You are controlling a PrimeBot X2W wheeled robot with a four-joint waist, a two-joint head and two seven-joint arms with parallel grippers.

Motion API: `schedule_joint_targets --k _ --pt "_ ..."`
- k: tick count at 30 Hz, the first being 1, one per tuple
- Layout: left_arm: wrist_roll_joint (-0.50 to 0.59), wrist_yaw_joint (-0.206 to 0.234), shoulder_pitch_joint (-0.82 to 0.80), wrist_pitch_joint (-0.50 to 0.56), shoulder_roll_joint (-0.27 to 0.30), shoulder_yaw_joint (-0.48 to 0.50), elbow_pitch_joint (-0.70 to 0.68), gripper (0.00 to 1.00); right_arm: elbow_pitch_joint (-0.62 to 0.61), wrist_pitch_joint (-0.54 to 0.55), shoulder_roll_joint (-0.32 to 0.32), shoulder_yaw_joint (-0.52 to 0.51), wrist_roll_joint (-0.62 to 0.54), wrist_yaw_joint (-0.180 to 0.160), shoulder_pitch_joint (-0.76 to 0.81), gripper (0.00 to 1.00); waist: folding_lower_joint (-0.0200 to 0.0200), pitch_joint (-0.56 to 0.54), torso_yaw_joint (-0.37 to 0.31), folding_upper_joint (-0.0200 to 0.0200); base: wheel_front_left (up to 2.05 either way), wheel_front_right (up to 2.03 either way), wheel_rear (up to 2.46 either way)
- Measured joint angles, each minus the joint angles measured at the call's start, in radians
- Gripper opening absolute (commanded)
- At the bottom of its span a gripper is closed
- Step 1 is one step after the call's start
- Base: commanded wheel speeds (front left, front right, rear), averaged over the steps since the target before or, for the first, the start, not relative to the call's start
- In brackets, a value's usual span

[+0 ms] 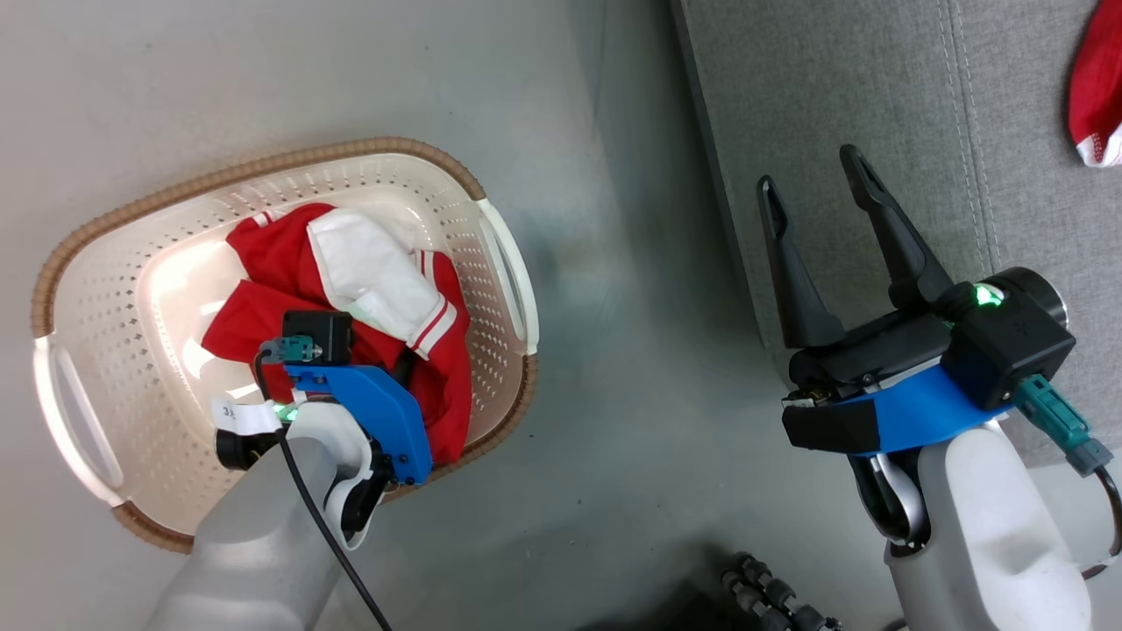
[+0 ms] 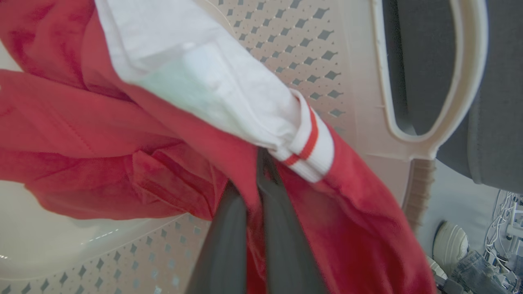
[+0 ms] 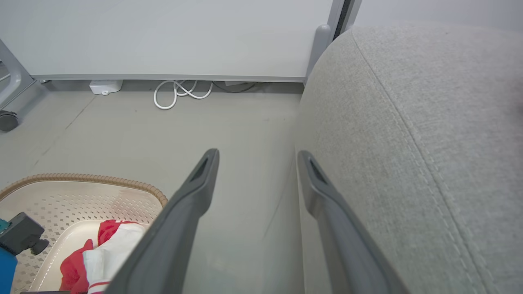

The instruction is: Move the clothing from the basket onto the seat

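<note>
A red garment with white panels lies crumpled in the cream basket on the floor. My left arm reaches down into the basket, and its gripper is shut on a fold of the red clothing beside a striped white cuff. In the head view the wrist camera hides only part of the left fingers. My right gripper hangs open and empty over the front edge of the grey seat. A second red and white garment lies on the seat at the far right.
Bare grey floor separates the basket from the seat. The basket's white side handle is close to the grip. A wall with a coiled white cable stands beyond. A shoe and cables lie on the floor past the basket.
</note>
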Motion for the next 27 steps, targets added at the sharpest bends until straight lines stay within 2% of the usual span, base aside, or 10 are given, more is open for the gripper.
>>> schedule_joint_targets --k 11,18,27 --pt "-0.051 0.0 0.019 -0.084 -0.043 -0.046 0.011 0.0 0.054 0.008 0.001 -0.015 -0.039 0.0 -0.008 1.0 -0.0001 -0.116 0.046 0.0 0.0 0.0 0.0" --pt "-0.081 0.0 0.059 -0.148 -0.052 -0.118 -0.043 0.0 0.09 0.033 0.002 -0.025 -0.062 0.0 0.019 1.0 -0.0002 -0.266 0.097 0.0001 0.0 0.0 0.0" --pt "-0.117 0.0 0.091 -0.193 -0.053 -0.21 -0.13 0.0 0.116 0.067 0.002 -0.048 -0.063 0.0 0.128 1.0 -0.0003 -0.492 0.172 0.0001 0.0 0.0 0.0"
